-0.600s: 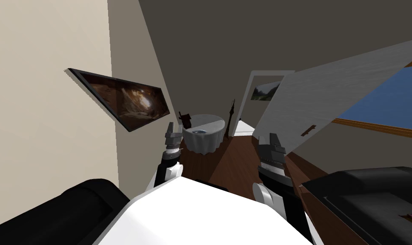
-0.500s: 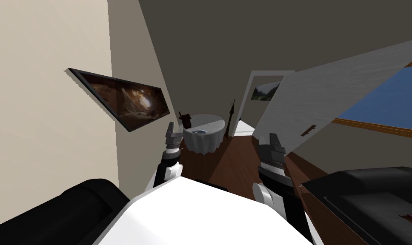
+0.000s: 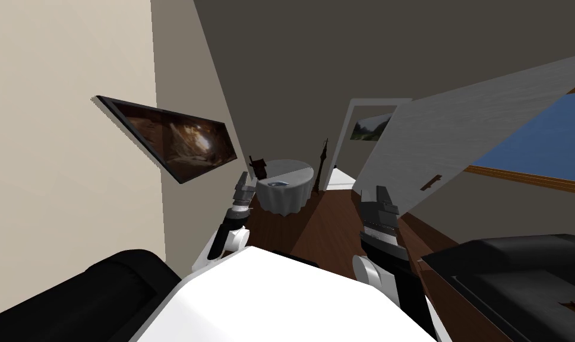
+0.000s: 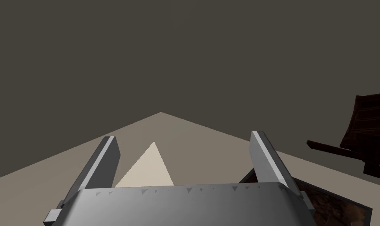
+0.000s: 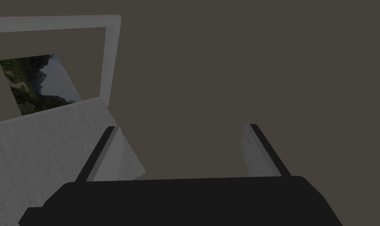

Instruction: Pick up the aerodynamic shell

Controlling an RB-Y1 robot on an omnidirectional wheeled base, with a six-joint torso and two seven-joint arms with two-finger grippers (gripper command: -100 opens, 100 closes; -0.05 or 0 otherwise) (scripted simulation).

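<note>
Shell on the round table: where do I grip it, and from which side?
The shell lies low and flat on the round table, too far to show edges. Likely come from above with the open left gripper, the nearer one, jaws across its narrower width.

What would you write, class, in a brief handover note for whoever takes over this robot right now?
Left gripper: fingers open, empty, raised ahead.
Right gripper: fingers open, empty, raised too.
Shell: small blue-grey thing lying on the round white-draped table far ahead, beyond both grippers.
Done: nothing grasped yet.
To do: drive to the table, reach, shut the fingers on the shell, lift.
</note>
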